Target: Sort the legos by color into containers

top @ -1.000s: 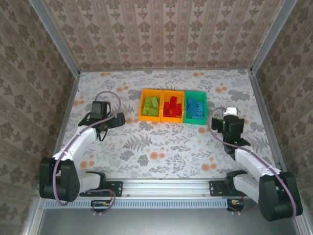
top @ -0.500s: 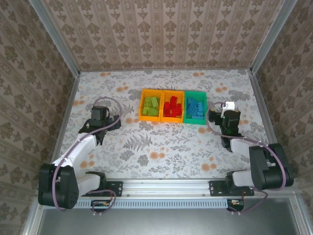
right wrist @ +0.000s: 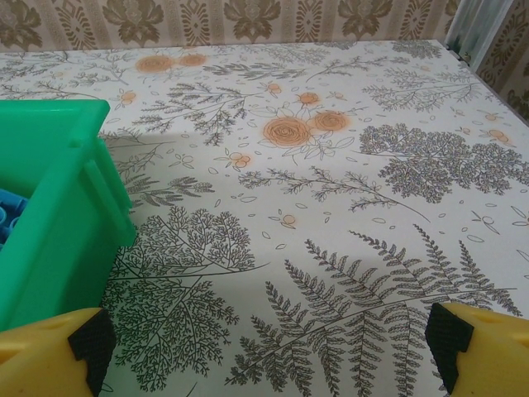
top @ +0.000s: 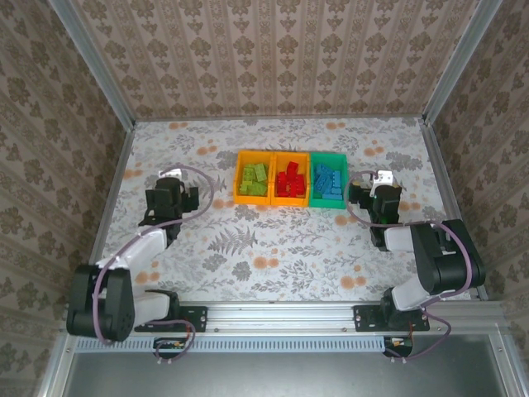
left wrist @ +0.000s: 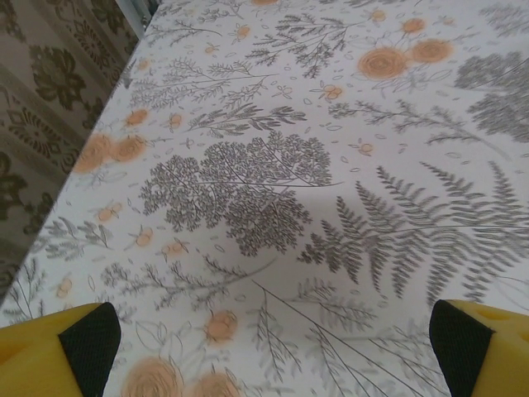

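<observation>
Three bins (top: 281,201) joined in one row, mid-table toward the back wall. The row runs left to right; each bin's long side runs near to far. Green legos (top: 255,179) lie in the left orange bin, red legos (top: 291,180) in the middle, blue legos (top: 329,183) in the teal bin (right wrist: 62,215). Left gripper (top: 175,198) has jaws wide and holds nothing, well apart from the row's orange end. Right gripper (top: 364,197) has jaws wide and holds nothing, just beside the teal bin, whose wall stands left of its fingers (right wrist: 83,339).
</observation>
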Motion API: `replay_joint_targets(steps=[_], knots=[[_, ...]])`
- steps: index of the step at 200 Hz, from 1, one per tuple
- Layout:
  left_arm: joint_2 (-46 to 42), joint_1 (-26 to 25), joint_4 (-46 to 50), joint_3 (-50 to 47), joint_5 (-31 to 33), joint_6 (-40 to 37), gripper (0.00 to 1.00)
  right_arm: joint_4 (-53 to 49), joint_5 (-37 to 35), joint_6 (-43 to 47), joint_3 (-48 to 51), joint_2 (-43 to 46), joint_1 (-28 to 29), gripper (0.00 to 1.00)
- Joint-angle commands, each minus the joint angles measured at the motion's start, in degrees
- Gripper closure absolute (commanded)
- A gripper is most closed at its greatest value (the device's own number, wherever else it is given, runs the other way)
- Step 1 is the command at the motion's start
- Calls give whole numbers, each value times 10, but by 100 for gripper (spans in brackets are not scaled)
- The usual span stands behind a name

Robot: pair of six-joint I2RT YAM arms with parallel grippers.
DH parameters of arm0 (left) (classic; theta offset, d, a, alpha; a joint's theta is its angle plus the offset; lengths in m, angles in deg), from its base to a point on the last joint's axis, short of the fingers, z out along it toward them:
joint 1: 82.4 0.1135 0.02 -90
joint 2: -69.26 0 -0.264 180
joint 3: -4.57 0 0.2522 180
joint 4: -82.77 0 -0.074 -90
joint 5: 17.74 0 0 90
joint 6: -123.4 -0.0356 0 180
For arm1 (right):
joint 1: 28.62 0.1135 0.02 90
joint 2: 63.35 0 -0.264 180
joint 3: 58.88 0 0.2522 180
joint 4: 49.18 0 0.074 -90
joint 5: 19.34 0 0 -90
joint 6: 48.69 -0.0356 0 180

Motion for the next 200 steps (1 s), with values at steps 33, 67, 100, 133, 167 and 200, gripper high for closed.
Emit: replay_joint_targets(steps=[33,67,100,133,167,200], knots=[[113,14,-264,-36,-35,-93,0,17,10,-2,-8,-2,-1,0],[134,66,-319,-59,-88,-44,0,17,10,-2,-8,-2,-1,0],[156,88,-409,-101,-96,-20,0,17,10,-3,-7,-2,-2,0],[158,79,-392,-90,-80,-25,0,17,10,-3,-7,-2,-2,0],[160,80,-394,-90,-79,-26,0,17,10,-2,-7,-1,-1,0],[158,80,-392,-90,-79,-25,0,17,11,-3,-7,-2,-2,0]])
